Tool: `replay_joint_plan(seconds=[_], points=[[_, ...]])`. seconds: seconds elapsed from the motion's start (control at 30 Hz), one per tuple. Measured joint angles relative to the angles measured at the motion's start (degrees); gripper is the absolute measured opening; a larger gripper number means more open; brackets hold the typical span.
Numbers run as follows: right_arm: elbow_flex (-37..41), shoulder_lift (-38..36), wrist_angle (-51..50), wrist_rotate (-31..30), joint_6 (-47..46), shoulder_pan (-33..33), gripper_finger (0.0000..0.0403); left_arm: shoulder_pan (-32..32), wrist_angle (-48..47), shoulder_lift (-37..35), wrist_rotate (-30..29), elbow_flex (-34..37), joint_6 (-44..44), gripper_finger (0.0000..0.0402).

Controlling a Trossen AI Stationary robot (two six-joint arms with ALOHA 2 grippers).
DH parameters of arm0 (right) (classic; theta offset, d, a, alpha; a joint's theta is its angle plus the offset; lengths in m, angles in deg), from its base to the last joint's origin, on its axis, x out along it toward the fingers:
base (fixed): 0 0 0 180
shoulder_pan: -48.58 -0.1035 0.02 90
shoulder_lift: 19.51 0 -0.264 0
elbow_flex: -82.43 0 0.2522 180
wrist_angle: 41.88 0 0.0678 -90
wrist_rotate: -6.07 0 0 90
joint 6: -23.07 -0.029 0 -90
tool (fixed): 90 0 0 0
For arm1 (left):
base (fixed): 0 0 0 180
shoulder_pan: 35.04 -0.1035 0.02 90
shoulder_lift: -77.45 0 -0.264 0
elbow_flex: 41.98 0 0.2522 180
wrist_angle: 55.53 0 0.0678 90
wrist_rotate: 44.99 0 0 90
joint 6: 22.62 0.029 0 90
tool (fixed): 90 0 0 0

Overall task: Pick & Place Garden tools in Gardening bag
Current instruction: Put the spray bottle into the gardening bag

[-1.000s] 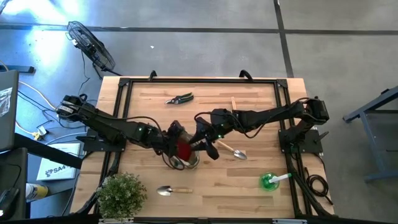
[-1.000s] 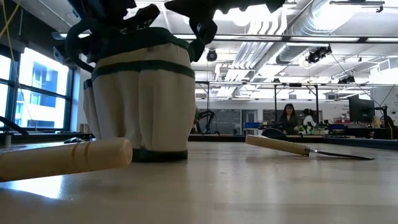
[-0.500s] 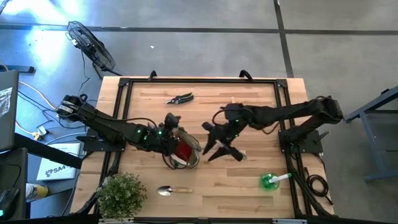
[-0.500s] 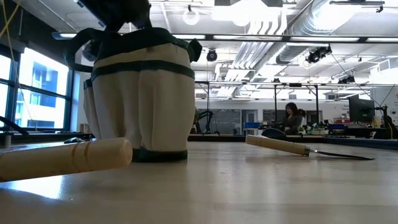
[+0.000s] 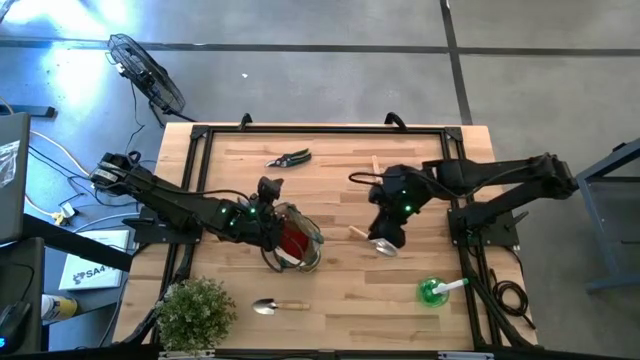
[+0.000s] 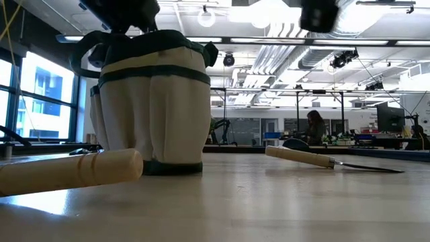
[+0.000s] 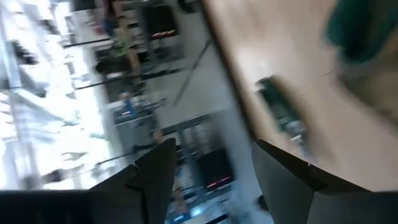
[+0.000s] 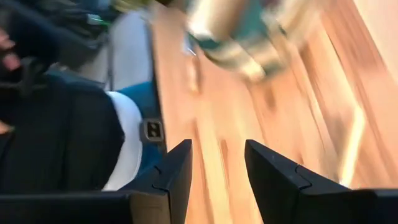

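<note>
Two arms are working over the worktop point(image 5: 330, 290). The left gripper point(image 5: 268, 192) is hovering at the far rim of the gardening bag point(image 5: 292, 240), jaws half open and holding nothing; a red cloth point(image 5: 296, 241) is lying inside the bag. A trowel point(image 5: 275, 305) is lying near-left, pruning shears point(image 5: 289, 158) far. The right gripper point(image 5: 384, 238) is hanging over a second trowel point(image 5: 372, 240), jaws parted and empty. A green-and-white piece point(image 5: 438, 290) is sitting near-right.
</note>
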Motion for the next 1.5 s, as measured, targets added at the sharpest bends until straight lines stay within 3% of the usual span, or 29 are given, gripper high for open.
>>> replay_joint_plan(seconds=[0.13, 0.27, 0.53, 0.87, 1.0, 1.2, 1.5], points=[[0.0, -0.1, -9.4, -0.7, -10.2, 0.0, 0.0138, 0.0, -4.9, 0.0, 7.6, 0.0, -5.7, 0.0203], [0.0, -0.2, -14.6, 0.6, -21.0, -0.9, 0.0138, 0.0, -9.1, 0.0, 8.6, 0.0, -11.1, 0.0203], [0.0, -0.2, -15.7, 7.5, -38.0, -4.7, 0.0138, 0.0, -14.1, 0.0, 12.9, 0.0, -19.0, 0.0203], [0.0, -0.2, -21.2, 9.5, -61.8, -13.4, 0.0138, 0.0, -16.4, 0.0, 25.1, 0.0, -23.6, 0.0203], [0.0, -0.2, -21.6, 10.8, -69.4, -17.6, 0.0138, 0.0, -16.2, 0.0, 26.4, 0.0, -23.6, 0.0203], [0.0, -0.2, -21.4, 10.7, -67.2, -22.9, 0.0138, 0.0, -13.4, 0.0, 26.1, 0.0, -21.9, 0.0203], [0.0, -0.2, -26.3, 0.9, -39.0, -27.4, 0.0138, 0.0, -9.4, 0.0, 29.9, 0.0, -19.0, 0.0203]])
